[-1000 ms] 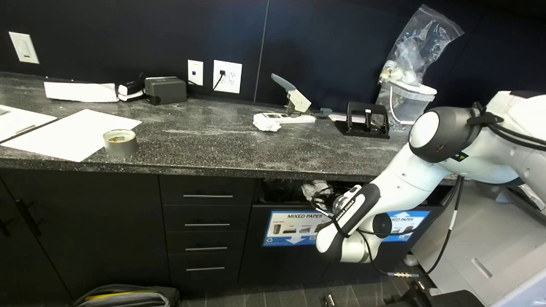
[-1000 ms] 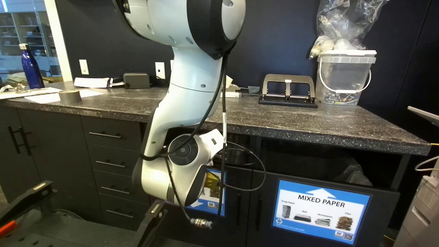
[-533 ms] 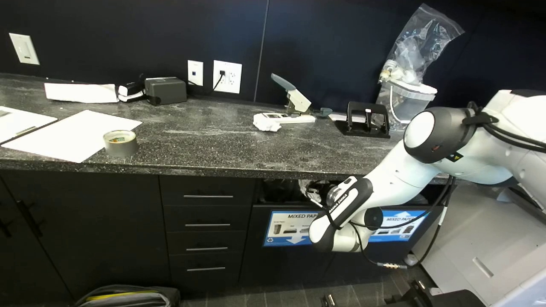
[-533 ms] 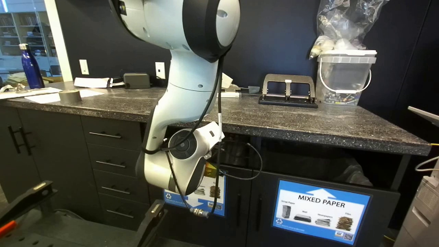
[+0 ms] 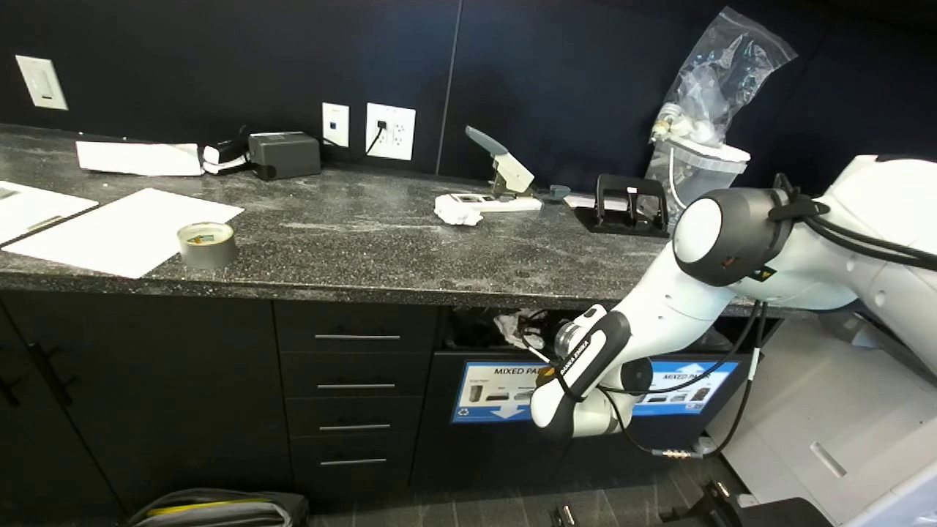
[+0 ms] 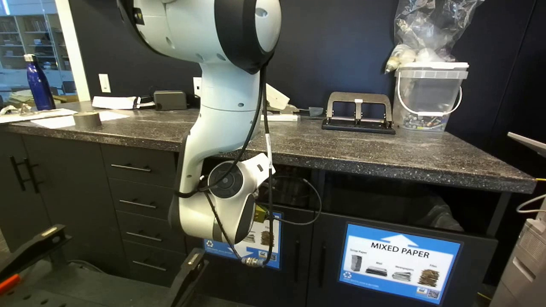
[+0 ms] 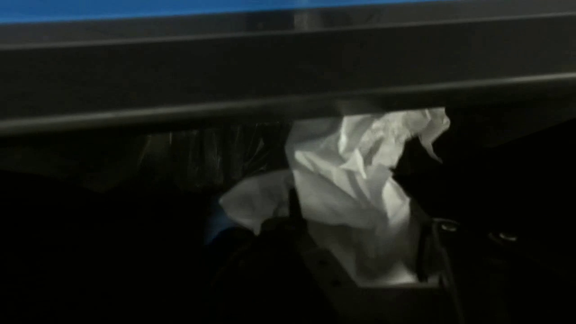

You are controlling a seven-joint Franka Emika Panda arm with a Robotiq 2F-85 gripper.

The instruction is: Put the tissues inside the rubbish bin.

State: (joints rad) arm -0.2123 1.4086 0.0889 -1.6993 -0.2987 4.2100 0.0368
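Observation:
A crumpled white tissue sits between the two dark fingers of my gripper in the wrist view, and the fingers stand apart around it. The picture is dark there. In an exterior view the tissue shows at the opening of the rubbish bin, under the counter, above a front panel marked MIXED PAPER. The bin's front rim crosses the wrist view. In an exterior view the robot's wrist hides the gripper and tissue. Another white crumpled piece lies on the counter by the stapler.
The counter edge overhangs the bin opening. A second MIXED PAPER panel is beside it. A stapler, hole punch, clear bucket and tape roll stand on the counter. Cables hang from the arm.
The arm has shifted left in both exterior views, and the wrist rose, then sank slightly. The tissue moved left with the gripper along the bin opening.

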